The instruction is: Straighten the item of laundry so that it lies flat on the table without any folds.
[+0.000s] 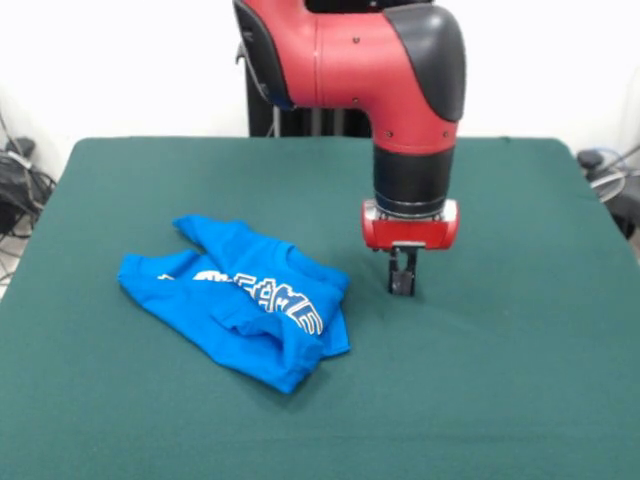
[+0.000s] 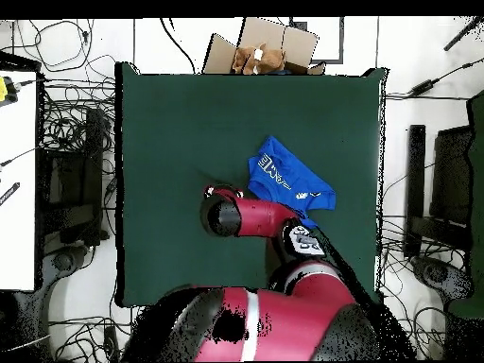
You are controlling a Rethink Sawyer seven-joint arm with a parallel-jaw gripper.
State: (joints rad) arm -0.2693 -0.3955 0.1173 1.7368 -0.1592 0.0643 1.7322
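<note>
The item of laundry point(image 1: 240, 297) is a bright blue T-shirt with white lettering, lying crumpled and folded over itself on the table point(image 1: 500, 380), left of centre in the front view. My gripper point(image 1: 403, 282) hangs just above the green cloth, a short way to the right of the shirt's edge and apart from it. Its black fingers stand together, shut, with nothing between them. From overhead the shirt point(image 2: 288, 180) shows bunched beside the red arm on the table point(image 2: 170, 123), and the arm's wrist hides the gripper.
An open cardboard box point(image 2: 269, 52) sits just beyond the table's edge opposite the robot. Cables point(image 2: 66, 113) and dark equipment point(image 2: 444, 189) lie on the floor along both sides. A white desk point(image 2: 14, 170) stands at the overhead view's left edge.
</note>
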